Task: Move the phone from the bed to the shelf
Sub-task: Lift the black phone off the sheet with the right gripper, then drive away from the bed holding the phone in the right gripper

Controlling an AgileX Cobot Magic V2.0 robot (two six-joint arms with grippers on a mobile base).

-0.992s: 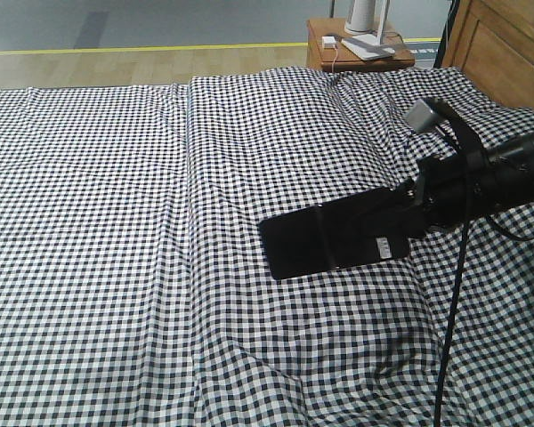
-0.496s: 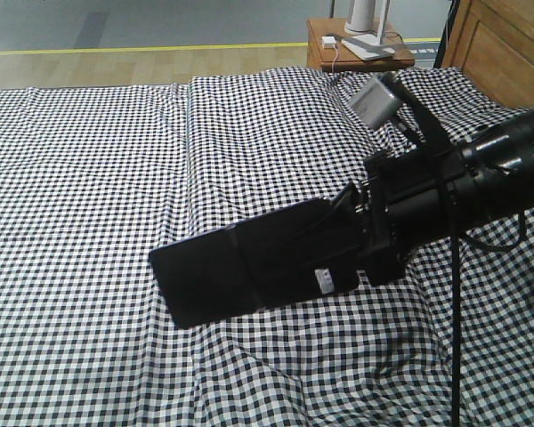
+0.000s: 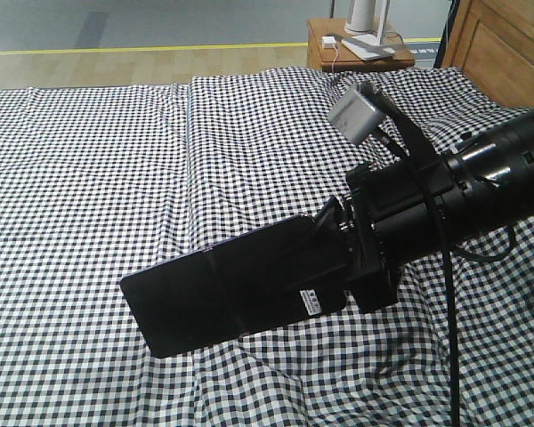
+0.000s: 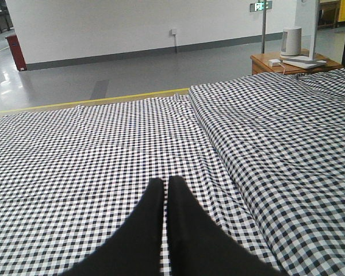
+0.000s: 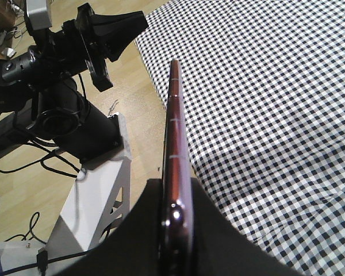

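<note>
My right gripper point(image 3: 338, 242) clamps the flat glossy black phone point(image 3: 222, 289) above the black-and-white checked bed point(image 3: 89, 160); my left gripper point(image 4: 164, 192) sits closed, empty.

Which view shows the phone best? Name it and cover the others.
The exterior front-facing view: the phone shows its black face, crease and sticker, one end in the right pincer. The right wrist view shows only its thin pinkish edge. The left wrist view shows none of it, just the shut left pincer and the bed.
</note>
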